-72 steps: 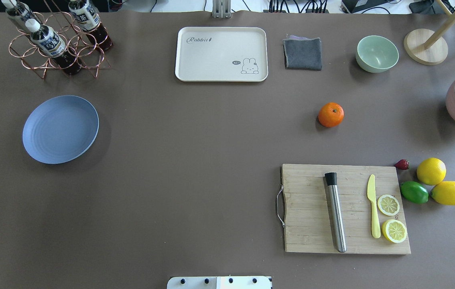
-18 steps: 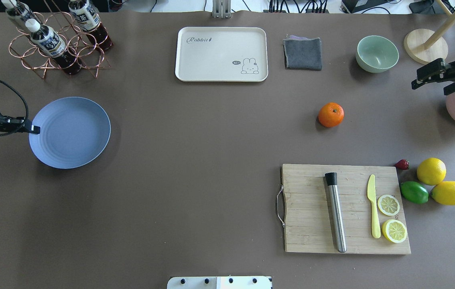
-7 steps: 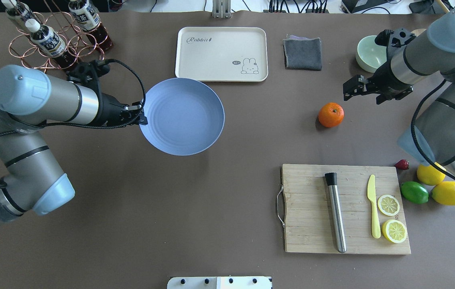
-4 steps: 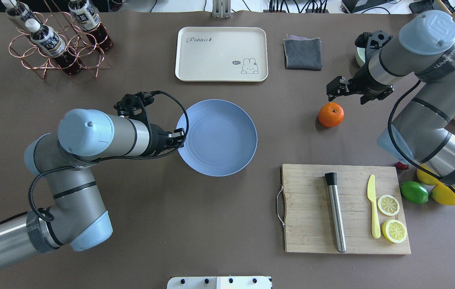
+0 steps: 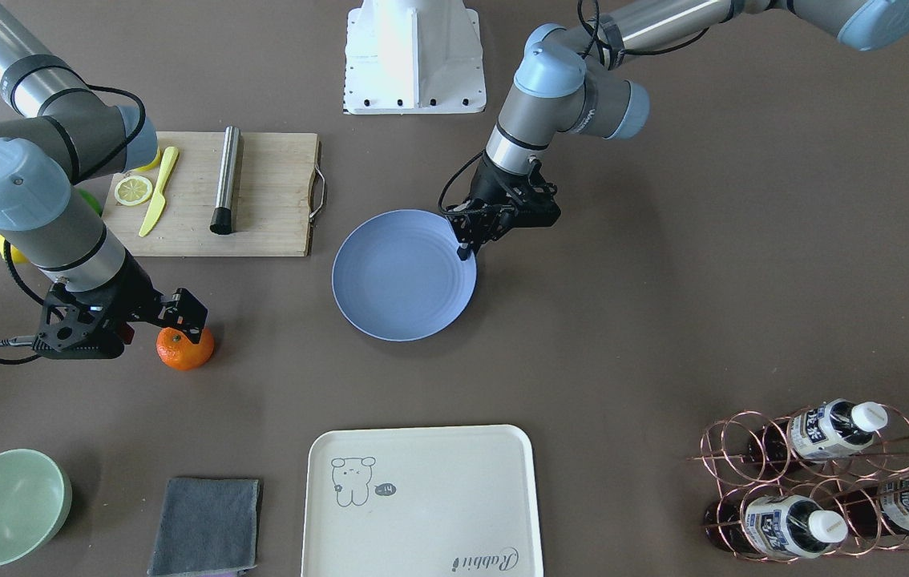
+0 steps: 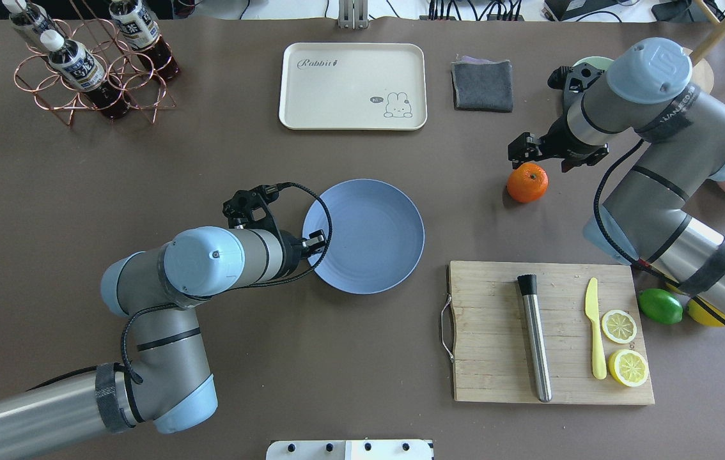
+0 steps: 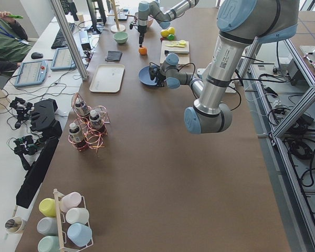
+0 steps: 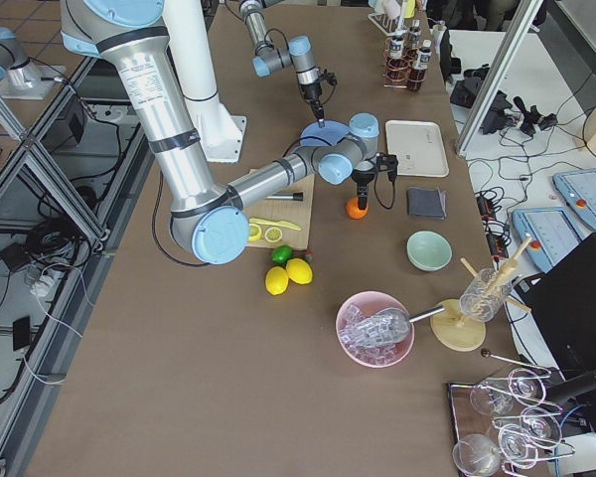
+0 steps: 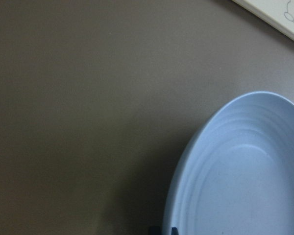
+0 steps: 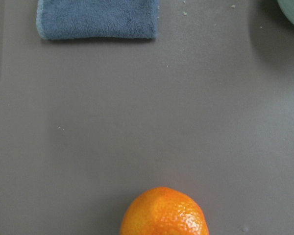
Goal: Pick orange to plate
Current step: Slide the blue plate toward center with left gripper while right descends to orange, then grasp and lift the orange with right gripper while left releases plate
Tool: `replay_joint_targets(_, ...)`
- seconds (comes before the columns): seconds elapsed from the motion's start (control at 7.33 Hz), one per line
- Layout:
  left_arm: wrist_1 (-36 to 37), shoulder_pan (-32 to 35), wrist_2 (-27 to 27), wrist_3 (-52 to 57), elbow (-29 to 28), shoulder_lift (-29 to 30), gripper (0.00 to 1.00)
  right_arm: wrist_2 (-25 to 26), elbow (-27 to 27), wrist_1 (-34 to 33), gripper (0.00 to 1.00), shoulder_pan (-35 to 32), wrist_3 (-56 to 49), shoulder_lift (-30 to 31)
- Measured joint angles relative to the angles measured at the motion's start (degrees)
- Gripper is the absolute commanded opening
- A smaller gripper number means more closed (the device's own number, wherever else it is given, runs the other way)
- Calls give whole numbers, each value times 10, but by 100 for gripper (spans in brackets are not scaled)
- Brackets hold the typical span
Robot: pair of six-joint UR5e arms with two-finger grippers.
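Brown counter (image 6: 260, 332). Plate (image 6: 372, 233) sits just ahead of the left claw (image 6: 315, 243), which is opening at the plate's rim on the claw's side. Orange (image 6: 527, 182) rests on the counter right beneath the right claw (image 6: 545, 155). That claw is released, fingers spread, close above the fruit.

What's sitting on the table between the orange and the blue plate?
Nothing. The overhead view shows only bare brown table between the orange and the plate.
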State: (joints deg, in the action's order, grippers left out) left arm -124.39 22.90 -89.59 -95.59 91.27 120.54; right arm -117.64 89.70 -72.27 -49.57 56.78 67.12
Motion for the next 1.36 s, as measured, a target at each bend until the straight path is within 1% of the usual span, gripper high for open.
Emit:
replay_joint_targets(0.27,-6,-7,19,-2,0,-1,98,14,-4,1,100,17,-1,-1)
replay_joint_targets(0.55,-7,-8,22,-2,0,-2,98,33,-10,1,100,32,-4,-1)
replay_joint_targets(0.82,-8,-8,23,-1,0,-2,98,39,-19,1,100,35,-6,-1)
replay_joint_targets(0.95,-8,-8,23,-1,0,-2,98,42,-24,1,92,35,-7,-4)
replay_joint_targets(1.09,-8,-6,23,1,1,-3,98,45,-29,1,22,35,-6,-10)
replay_joint_targets(1.23,-8,-3,23,9,2,-4,98,46,-33,1,0,34,-6,-15)
replay_joint_targets(1.36,-8,2,23,18,3,-5,98,47,-34,1,0,33,-10,-17)
